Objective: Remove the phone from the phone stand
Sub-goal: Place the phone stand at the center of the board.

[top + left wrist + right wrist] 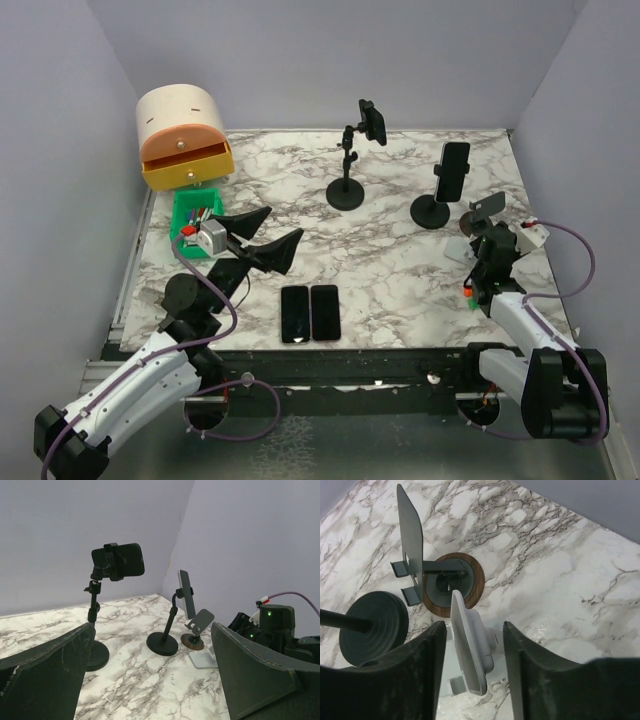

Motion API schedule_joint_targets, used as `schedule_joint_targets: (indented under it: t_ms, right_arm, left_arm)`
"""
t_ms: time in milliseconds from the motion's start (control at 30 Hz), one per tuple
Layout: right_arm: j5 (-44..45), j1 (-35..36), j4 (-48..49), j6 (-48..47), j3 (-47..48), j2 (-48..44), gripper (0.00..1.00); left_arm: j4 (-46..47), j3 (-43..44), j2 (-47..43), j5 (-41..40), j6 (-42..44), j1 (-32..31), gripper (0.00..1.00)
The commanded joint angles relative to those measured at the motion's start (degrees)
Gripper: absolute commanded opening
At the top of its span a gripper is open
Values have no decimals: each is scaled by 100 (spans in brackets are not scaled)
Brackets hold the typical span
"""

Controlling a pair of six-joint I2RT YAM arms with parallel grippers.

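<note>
Two black phones sit clamped on black stands. One (373, 122) (125, 560) is on a tall stand (346, 195) at the back middle. The other (455, 168) (186, 592) is on a round-based stand (432, 212) at the back right. My right gripper (493, 243) (473, 625) hangs open over an empty white stand (470, 650), one finger on each side of its plate, with gaps on both sides. An empty grey stand with a wooden base (487, 209) (476, 587) is just beyond it. At the left my left gripper (284, 224) (153, 625) is wide open and holds nothing.
Two dark phones (295, 312) (325, 311) lie flat near the front edge. A green bin (192, 215) and a tan drawer box (185, 135) stand at the back left. Purple walls close the table on three sides. The black stand's base (375, 625) is close left of my right fingers.
</note>
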Motion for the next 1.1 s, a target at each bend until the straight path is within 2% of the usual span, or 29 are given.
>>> schedule_joint_targets:
  t_ms: [0,200,400,467,667,733,800,933,1000,1067]
  right_arm:
    - [284,-56,-193,106,10,76,57]
    - [349,-66,-429,262,79,-12,70]
    - [784,-60,-1192,539,445,-338,89]
    - [878,-66,-1463,592,645,-529,99]
    - [708,-65,-2317,632,1510,-1089,100]
    - [292,-66,-2527,530,1872,-1212,99]
    - [-480,-65,-2504,409,2176,-1312,94]
    - [-2785,-53,-1835,190,2572,-1476,80]
    - [-3553,57,-1807,149,2964,-1339,80]
    - [-3882,279,-2118,47,3278,-1142,83]
  left_arm:
    - [15,110,50,137,-76,-11,99]
    - [6,114,54,125,-67,-11,99]
    - [-2,123,83,116,-83,-14,99]
    - [-9,126,115,115,-100,-14,99]
    - [-92,181,192,115,-138,-12,99]
    - [-135,200,209,89,-131,-15,99]
    - [-187,201,212,29,-116,-16,99]
    - [-380,184,191,-862,-226,-11,99]
    - [-478,186,222,-1296,-419,-11,99]
    - [-581,237,290,-1413,-455,-11,99]
